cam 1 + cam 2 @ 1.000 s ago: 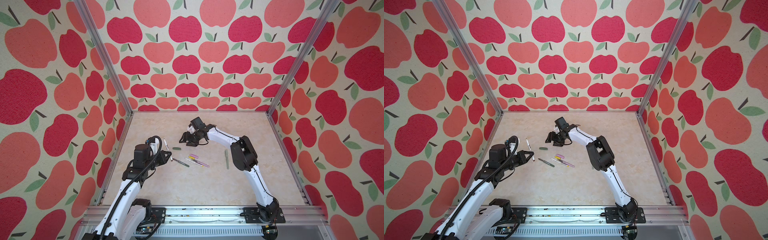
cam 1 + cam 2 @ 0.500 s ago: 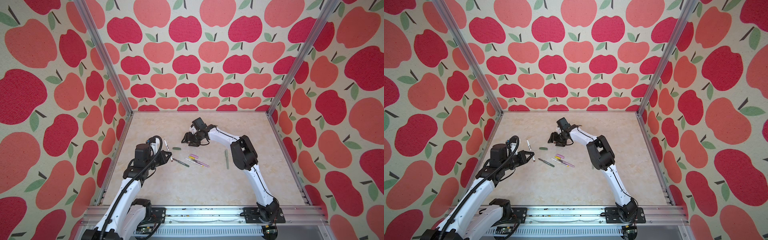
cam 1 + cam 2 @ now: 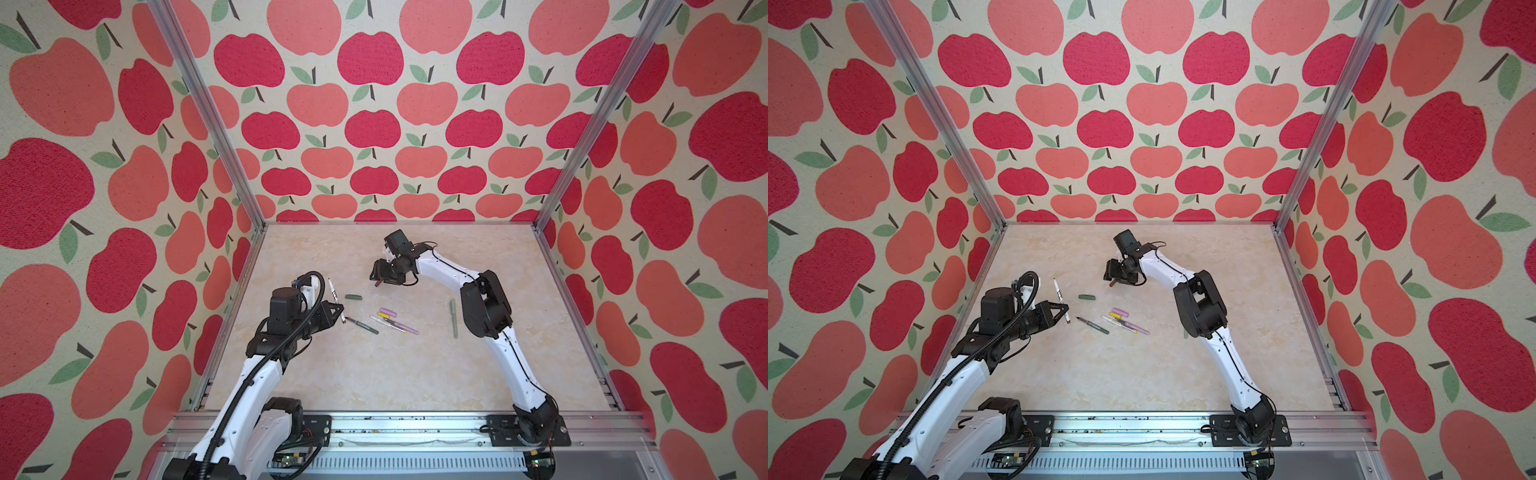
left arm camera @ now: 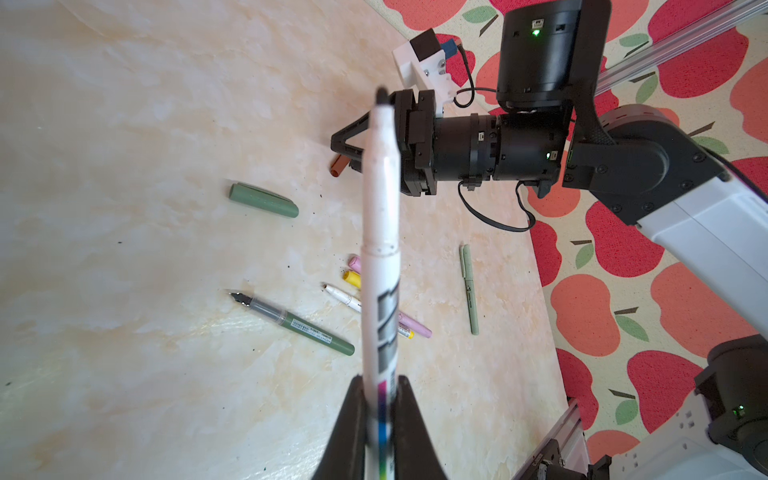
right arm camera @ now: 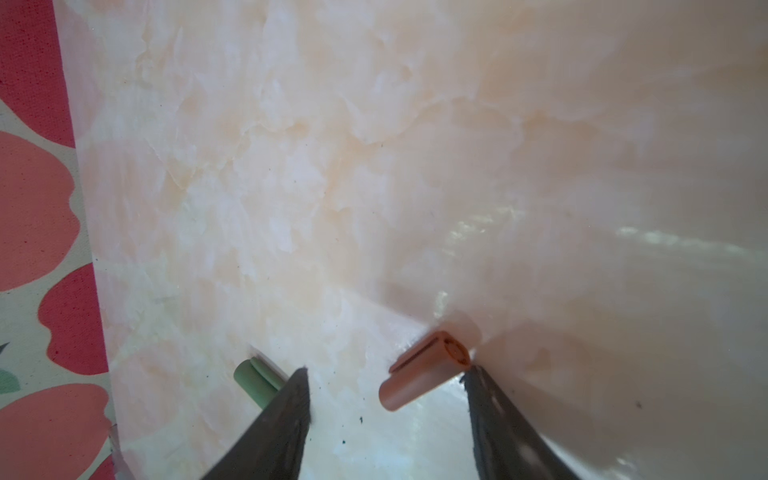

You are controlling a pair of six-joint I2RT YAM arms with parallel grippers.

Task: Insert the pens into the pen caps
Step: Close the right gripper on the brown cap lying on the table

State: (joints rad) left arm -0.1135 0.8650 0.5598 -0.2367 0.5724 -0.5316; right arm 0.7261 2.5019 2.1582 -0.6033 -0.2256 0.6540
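Left pincer (image 4: 379, 388) is clamping tight on the grey-white-and-brown pen (image 4: 380, 208), jaws pressed against the barrel with no gap showing. It is gripping near the brown tail end. Most of the barrel is sticking out past the fingertips, dark tip leading, and the pen is hanging clear of the table (image 3: 374, 374).

Right pincer (image 5: 388, 374) is standing open, across from the left one, tips down at the table. The brown cap (image 5: 424, 372) is lying flat between its fingers (image 5: 291, 415), unclamped. A clear gap is showing on one side, and one end of the cap is sitting right at the other finger (contact or not, cannot tell).

The dark green cap (image 5: 253, 380) is lying just outside the right pincer, partly hidden behind a finger; in both top views it is sitting between the two pincers.

The dark green pen (image 3: 363, 326), uncapped, is lying on the table just beyond the left pincer's tips. Further out from that pincer, the lilac-pink cap (image 3: 386, 311) and yellow cap (image 3: 383, 316) are lying side by side. They are close against the white-and-yellow pen (image 3: 388, 324) and the lilac-pink pen (image 3: 406, 329).

The sage green pen (image 3: 454, 318) is lying well apart from both pincers, beside the right arm (image 3: 484, 309).
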